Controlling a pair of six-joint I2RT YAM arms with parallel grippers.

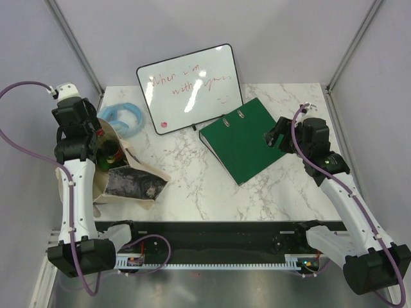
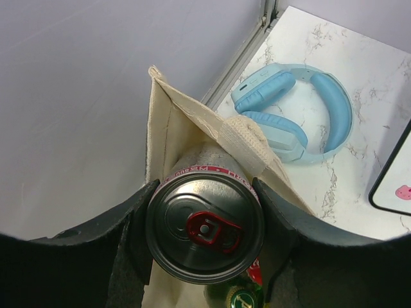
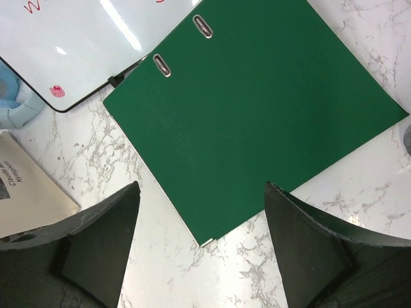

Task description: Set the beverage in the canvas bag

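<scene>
The left gripper (image 2: 205, 215) was clamped on a silver can (image 2: 204, 230) with a red pull-tab, one jaw on each side of the rim. It held the can upright over the open mouth of the canvas bag (image 2: 168, 138). The bag's cloth wall rose just beyond the jaws, and its handle strap (image 2: 244, 142) lay against the can's far shoulder. Directly below the jaws, the cap of a green bottle (image 2: 239, 297) showed inside the bag. Pale blue headphones (image 2: 302, 109) lay on the table (image 1: 192, 186), well beyond the jaws to the right.

The right gripper (image 3: 200, 192) hung with its jaws wide apart and nothing between them. The corner of a green binder (image 3: 257, 109) was beneath it and a whiteboard (image 3: 77, 38) lay further ahead.

The likeliest trouble seemed to be the strap. If the can went down while dragging on it, the soft bag could fold or tip. A release from this height might also knock the can against the bottle underneath.

The can's body and label were partly hidden under its lid. It was not possible to tell whether its base had passed the bag's rim. From overhead, the left arm covered the can entirely. The scrawl on the whiteboard read "When I'm with you".
</scene>
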